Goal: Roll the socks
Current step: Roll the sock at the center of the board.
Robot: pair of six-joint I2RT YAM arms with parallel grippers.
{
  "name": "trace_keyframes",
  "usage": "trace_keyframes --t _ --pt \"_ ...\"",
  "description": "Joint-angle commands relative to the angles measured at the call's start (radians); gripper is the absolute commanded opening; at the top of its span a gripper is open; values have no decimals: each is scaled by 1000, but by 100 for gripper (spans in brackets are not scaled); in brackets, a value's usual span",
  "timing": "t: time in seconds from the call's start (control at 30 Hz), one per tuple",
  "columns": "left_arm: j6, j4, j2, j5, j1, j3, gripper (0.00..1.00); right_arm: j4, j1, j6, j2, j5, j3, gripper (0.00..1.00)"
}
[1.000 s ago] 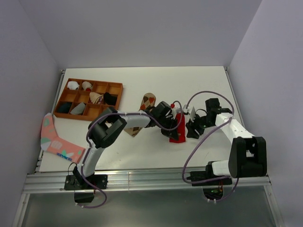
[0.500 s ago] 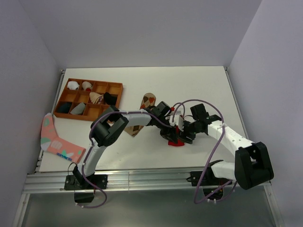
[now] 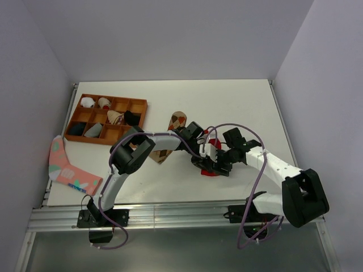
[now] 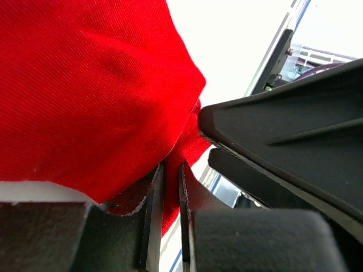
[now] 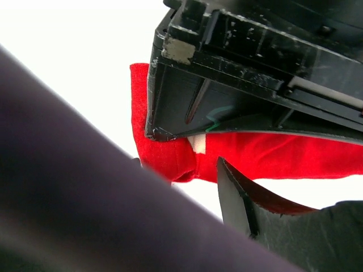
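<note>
Only the left wrist view shows the left hand (image 4: 170, 177) pinching the red sock (image 4: 85, 85); the right hand (image 3: 221, 163): cannot tell.

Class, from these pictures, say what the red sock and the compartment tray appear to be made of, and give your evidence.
The red sock: knitted or woven cloth, matt; fine diagonal ribbing and soft folds show. The tray: probably wood, reddish-brown, with thin dividers; grain too small to confirm.

the left arm (image 3: 161, 141) hides the argyle sock (image 3: 177, 120) mid-length; the red sock (image 3: 210, 173) barely shows.
</note>
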Motion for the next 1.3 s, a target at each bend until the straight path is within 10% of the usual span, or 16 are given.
trace_keyframes --t 0.0,0.53,0.9,1.27 --pt "2 -85 75 -76 10 -7 0 -42 26 -66 22 -1 7 63" --pt "-64 -39 108 -27 38 9 0 -27 83 -69 71 74 -6 62" --pt "-277 226 26 -19 67 -144 6 19 89 -31 106 128 -24 23" --pt "-460 429 -114 -183 73 -295 8 30 59 -2 141 120 16 17"
